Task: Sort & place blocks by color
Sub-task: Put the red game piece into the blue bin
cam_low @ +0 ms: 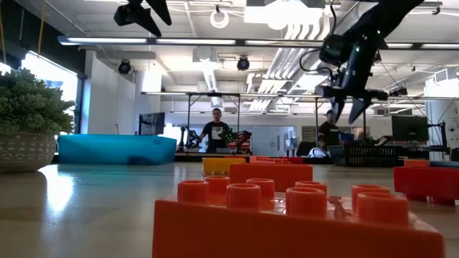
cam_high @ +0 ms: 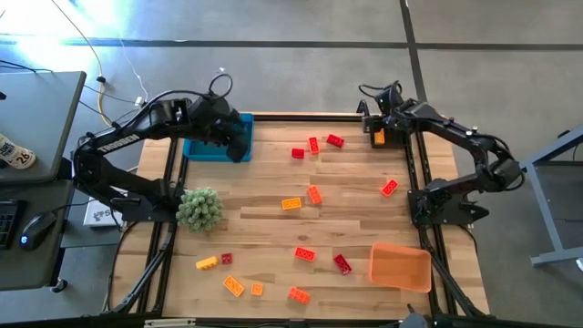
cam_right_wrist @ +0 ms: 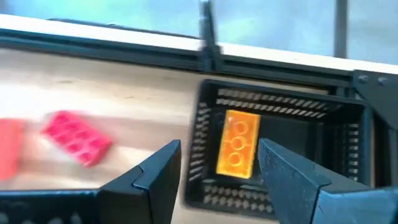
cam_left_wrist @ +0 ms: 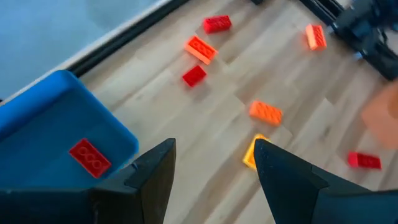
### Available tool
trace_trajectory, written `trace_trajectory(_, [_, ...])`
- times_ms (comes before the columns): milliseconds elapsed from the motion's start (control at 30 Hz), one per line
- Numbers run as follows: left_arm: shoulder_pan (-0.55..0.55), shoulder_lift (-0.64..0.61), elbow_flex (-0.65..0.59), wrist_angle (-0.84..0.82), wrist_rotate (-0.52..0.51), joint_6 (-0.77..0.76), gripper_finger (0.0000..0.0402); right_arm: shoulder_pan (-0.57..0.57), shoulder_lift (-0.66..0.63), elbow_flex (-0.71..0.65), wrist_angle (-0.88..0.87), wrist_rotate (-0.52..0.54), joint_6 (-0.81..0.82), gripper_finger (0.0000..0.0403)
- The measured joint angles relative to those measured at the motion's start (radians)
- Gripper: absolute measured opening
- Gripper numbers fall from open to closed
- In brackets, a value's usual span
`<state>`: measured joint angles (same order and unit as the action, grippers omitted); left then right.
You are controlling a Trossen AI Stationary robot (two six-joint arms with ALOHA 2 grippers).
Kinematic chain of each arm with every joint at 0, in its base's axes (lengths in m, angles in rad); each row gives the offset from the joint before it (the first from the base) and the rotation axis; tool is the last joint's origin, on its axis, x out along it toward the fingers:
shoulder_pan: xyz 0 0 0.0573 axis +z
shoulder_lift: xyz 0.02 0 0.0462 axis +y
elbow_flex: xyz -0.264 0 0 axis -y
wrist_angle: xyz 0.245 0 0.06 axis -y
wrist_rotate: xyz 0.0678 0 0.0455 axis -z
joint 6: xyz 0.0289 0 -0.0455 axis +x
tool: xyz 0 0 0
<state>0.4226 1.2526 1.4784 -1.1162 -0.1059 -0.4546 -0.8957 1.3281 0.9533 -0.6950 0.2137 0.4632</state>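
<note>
Several red, orange and yellow blocks lie scattered on the wooden table [cam_high: 273, 228]. My left gripper [cam_high: 239, 146] hangs open above the near right corner of a blue tray [cam_left_wrist: 56, 118] at the far left. One red block [cam_left_wrist: 90, 155] lies in that tray. My right gripper [cam_high: 378, 130] hangs open above a black mesh basket [cam_right_wrist: 280, 109] at the far right, its fingers pointing down in the low view [cam_low: 351, 107]. An orange block [cam_right_wrist: 238, 143] lies flat on the basket's bottom, below the gap between the fingers. Neither gripper holds anything.
A green spiky plant ball [cam_high: 200, 208] stands at the left edge. An orange tray [cam_high: 399, 266] sits at the near right. Three red blocks [cam_high: 313, 144] lie between the blue tray and the basket. People stand in the room beyond the table [cam_low: 215, 132].
</note>
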Motion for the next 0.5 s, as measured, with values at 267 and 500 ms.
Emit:
trace_trajectory(267, [-0.164, 0.0, 0.0, -0.131, -0.001, -0.013, 0.0207, 0.095, 0.0, 0.139, -0.146, -0.118, 0.031, 0.0201])
trace_trajectory(500, [-0.318, 0.0, 0.0, -0.167, -0.002, 0.021, 0.0207, 0.214, 0.0, 0.184, -0.189, -0.118, 0.099, 0.0202])
